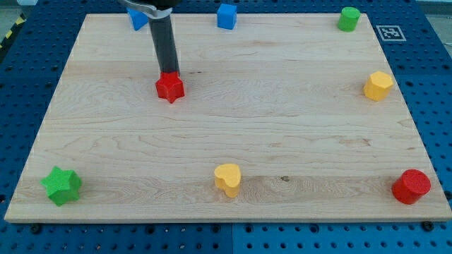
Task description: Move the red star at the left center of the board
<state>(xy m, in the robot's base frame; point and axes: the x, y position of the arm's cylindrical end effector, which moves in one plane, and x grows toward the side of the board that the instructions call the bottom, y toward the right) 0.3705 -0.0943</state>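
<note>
The red star [169,87] lies on the wooden board [282,120], left of centre in the upper half. My dark rod comes down from the view's top, and my tip [169,73] sits right at the star's top edge, touching it or nearly so.
A blue block [137,19] is partly hidden behind the rod at the top left. A blue cube [227,15] is at top centre, a green cylinder [348,18] top right, a yellow block [378,85] at the right edge, a red cylinder [411,186] bottom right, a yellow heart [227,178] bottom centre, a green star [61,185] bottom left.
</note>
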